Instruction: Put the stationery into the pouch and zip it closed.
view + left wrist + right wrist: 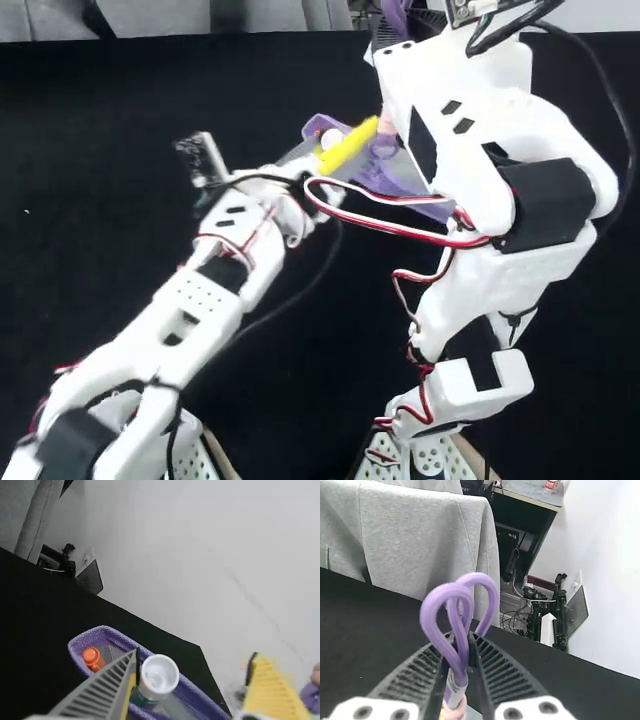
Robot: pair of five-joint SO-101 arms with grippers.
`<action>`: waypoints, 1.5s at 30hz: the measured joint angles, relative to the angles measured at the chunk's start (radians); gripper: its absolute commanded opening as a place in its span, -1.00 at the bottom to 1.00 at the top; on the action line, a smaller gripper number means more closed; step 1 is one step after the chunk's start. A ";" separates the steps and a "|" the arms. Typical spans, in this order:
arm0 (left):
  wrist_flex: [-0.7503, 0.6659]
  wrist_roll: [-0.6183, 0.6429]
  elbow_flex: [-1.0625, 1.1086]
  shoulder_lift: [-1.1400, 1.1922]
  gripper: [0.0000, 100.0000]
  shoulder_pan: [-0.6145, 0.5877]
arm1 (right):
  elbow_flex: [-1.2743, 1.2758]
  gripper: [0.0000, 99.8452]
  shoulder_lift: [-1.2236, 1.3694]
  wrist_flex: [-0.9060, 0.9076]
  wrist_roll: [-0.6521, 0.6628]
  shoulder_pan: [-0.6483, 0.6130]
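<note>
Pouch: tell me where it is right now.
In the high view the purple pouch hangs in the air above the black table, between the two arms. The right gripper is shut on its purple loop.

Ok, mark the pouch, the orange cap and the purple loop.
pouch [102,630]: left wrist view, on its purple rim.
orange cap [91,656]: left wrist view, on its top.
purple loop [429,617]: right wrist view, on its curved band.
</note>
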 measured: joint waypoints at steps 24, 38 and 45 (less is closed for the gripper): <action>0.121 0.368 -0.049 -0.043 -0.55 -0.838 | 0.000 -0.98 0.089 -0.037 0.000 -0.002; 0.149 0.368 -0.051 0.400 -0.55 -0.382 | 0.000 -0.98 0.089 -0.037 0.000 -0.002; 0.149 0.370 -0.031 0.393 -0.55 -0.341 | 0.000 -0.98 0.089 -0.037 0.000 -0.002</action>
